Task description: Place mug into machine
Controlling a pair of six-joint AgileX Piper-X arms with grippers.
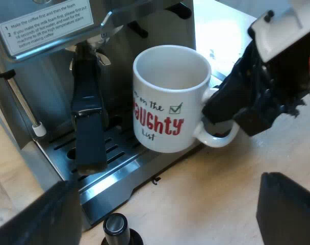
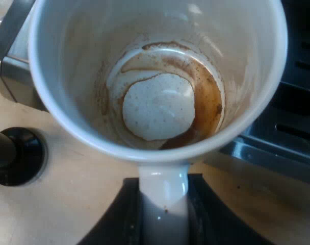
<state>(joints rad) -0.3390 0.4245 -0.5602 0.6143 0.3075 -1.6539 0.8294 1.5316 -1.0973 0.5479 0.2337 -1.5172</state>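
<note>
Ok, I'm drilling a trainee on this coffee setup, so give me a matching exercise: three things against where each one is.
Things:
1. mug
2. holder
3. tamper

Places:
A. standing on the table by the machine's tray
B. clamped by its handle in the right gripper
C. locked into the front of the machine, handle out over the tray

Pairs: 1-B, 2-C, 3-A
</note>
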